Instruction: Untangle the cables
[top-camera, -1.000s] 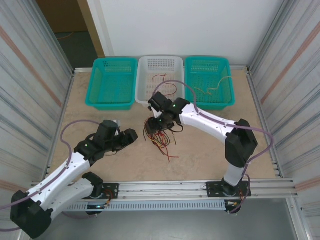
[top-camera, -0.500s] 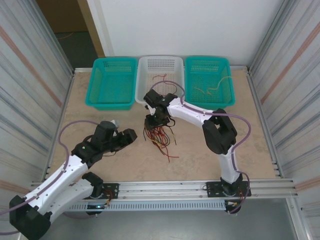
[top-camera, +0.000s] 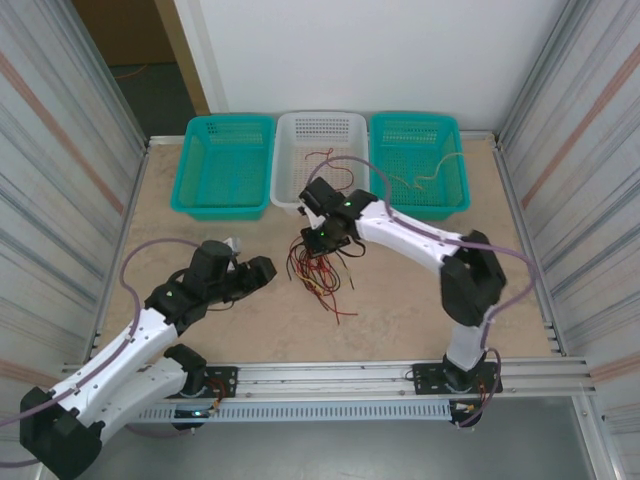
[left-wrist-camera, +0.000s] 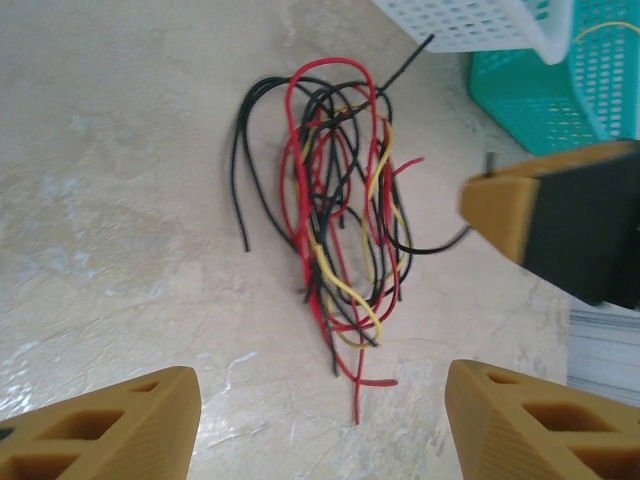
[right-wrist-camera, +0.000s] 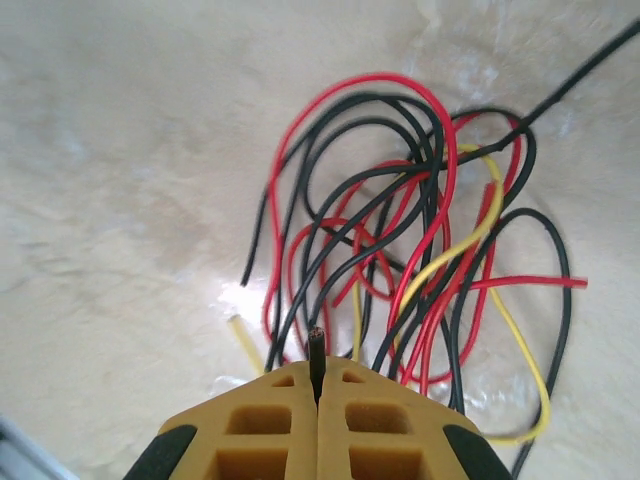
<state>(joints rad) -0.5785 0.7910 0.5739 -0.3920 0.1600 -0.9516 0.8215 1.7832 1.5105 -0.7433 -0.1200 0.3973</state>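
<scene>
1. Beige, stone-patterned tabletop (top-camera: 400, 310), fenced by ribbed metal panels on both sides, with a plain white wall behind. Seen from above, two white robot arms reach in from the near edge.
2. Three baskets stand in a row along the far edge: a left teal basket (top-camera: 220, 207), a white basket (top-camera: 285, 195) in the middle and a right teal basket (top-camera: 440, 208).
3. A thin reddish cable (top-camera: 320, 154) lies in the white basket and a pale yellow cable (top-camera: 432, 172) lies in the right teal basket, so a little of the sorting looks done.
4. Most of the cables (top-camera: 318, 272) lie in one loose tangle on the tabletop, just in front of the white basket. Red, black and pale yellow loops cross one another many times.
5. The right gripper (right-wrist-camera: 317, 385) sits at the far end of the tangle. Its jaws are pressed together on the tip of a black cable (right-wrist-camera: 316, 345), which pokes out between the fingers.
6. The left gripper (left-wrist-camera: 320, 420) hovers near the tangle on its left side, jaws wide apart and holding nothing.
7. Judging from this, the task is at an early-to-middle stage. One strand is gripped but not yet drawn free, and the rest of the knot remains to be separated strand by strand.
</scene>
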